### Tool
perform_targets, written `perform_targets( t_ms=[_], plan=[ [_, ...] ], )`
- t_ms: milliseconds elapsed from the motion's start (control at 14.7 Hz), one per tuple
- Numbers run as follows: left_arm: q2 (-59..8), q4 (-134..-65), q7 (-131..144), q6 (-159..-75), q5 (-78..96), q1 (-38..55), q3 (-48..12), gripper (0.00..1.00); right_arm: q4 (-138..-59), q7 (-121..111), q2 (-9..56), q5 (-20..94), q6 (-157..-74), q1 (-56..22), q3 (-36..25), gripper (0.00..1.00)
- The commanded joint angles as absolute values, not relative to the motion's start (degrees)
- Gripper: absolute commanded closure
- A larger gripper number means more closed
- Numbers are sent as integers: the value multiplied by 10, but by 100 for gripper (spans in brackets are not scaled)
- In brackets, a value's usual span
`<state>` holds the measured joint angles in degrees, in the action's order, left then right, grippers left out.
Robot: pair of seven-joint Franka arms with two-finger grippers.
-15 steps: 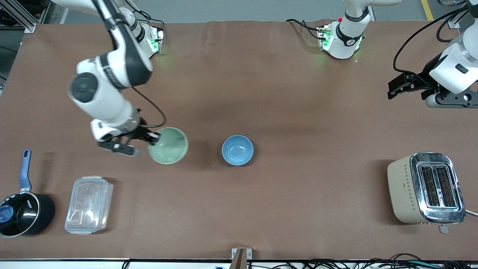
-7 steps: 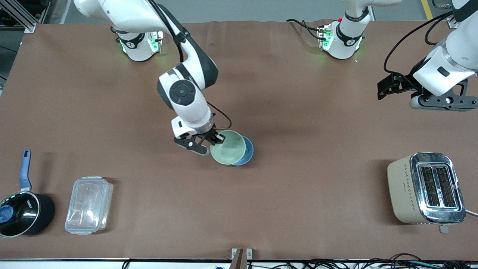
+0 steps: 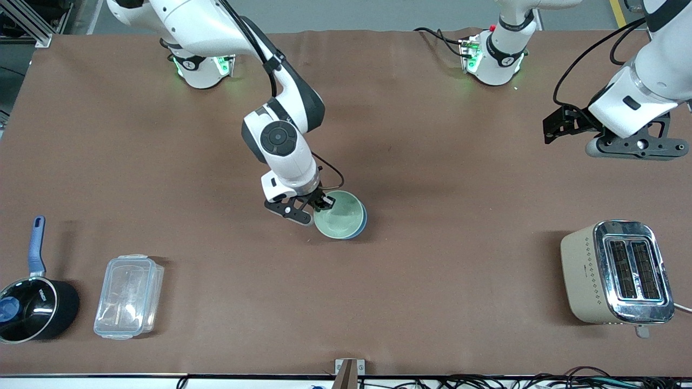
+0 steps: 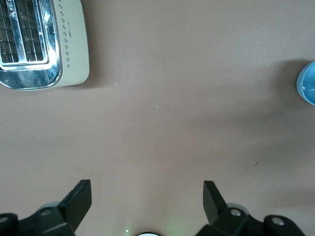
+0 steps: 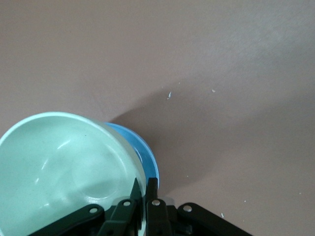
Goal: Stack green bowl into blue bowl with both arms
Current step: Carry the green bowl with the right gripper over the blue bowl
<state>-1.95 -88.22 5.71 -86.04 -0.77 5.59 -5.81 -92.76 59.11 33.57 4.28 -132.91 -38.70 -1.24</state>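
**Right gripper holds green bowl over blue bowl, not yet seated**

Right gripper [image 3: 323,203] pinches the rim of the green bowl [image 3: 339,216], fingers pressed together on the rim edge toward the right arm's end of the table. The green bowl sits over the blue bowl [image 3: 362,222], tilted and offset from it toward the right arm's end; only a crescent of blue shows past the green rim. Cannot tell if the two bowls touch.

Key relation: blue bowl's centre lies just past the green bowl's, toward the left arm's end of the table. Judgement: a short shift that way plus levelling, then lowering, should nest them. Bowls are round, so no long axis matters. Right arm is the one at the blue bowl.

Left gripper [image 3: 562,125] hangs well apart from the blue bowl, near the left arm's end, above the table and not far from the toaster [image 3: 616,273]; jaws spread, empty, waiting.

Views: right wrist view shows the pinch on the rim [image 5: 142,196] and the blue crescent close up. The left wrist view catches only a sliver of blue bowl [image 4: 307,83] at its edge, no green, plus the toaster.
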Motion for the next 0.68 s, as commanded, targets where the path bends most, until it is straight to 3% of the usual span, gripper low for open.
perform_targets(
  t_ms=[0, 614],
  plan=[
    [-9, -887, 51, -862, -21, 47, -65, 0, -919, 602, 343, 40, -1331, -396, -18, 99],
    [2, -890, 48, -863, -20, 36, -60, 0, -922, 602, 366, 40, -1353, -403, -19, 98]
  ],
)
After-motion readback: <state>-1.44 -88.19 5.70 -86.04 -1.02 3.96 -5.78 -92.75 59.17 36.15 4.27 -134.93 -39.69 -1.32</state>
